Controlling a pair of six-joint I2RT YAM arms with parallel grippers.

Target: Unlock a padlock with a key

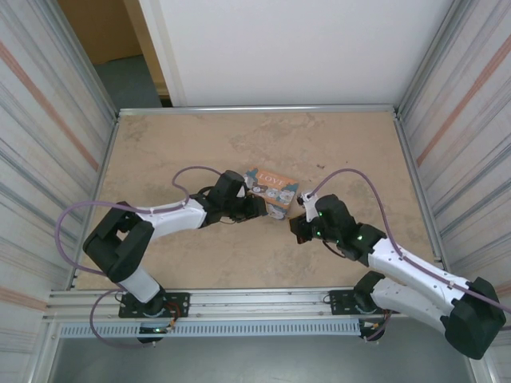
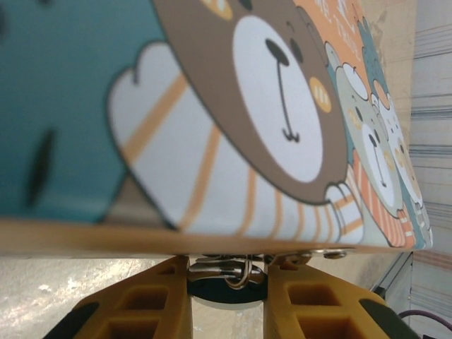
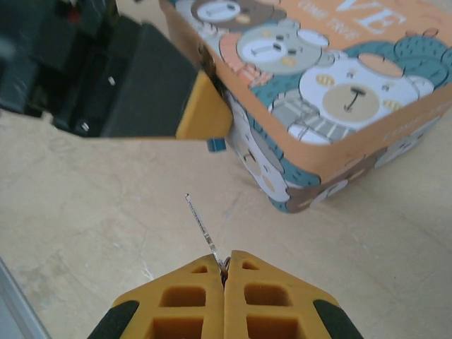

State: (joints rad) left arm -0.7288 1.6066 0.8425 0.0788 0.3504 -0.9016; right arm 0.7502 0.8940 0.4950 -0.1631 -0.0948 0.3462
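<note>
The orange-and-teal box (image 1: pixel 270 191) with cartoon bears lies mid-table. My left gripper (image 1: pixel 257 206) is at its near-left side, shut on the padlock (image 2: pixel 233 288), a tiny dark lock hanging from the box's silver clasp (image 2: pixel 240 267) between the yellow fingers (image 2: pixel 148 311). From the right wrist, a bit of the teal padlock (image 3: pixel 215 145) peeks out below the left gripper's finger (image 3: pixel 203 109). My right gripper (image 3: pixel 226 265) is shut on the key (image 3: pixel 203 227). Its thin blade points up-left toward the padlock, a short gap away, above the table.
The tan table (image 1: pixel 239 144) is fenced by a metal rim and striped walls on the left and right. The box (image 3: pixel 318 85) sits right of the key's line. My right gripper (image 1: pixel 299 219) hovers near the box's front corner.
</note>
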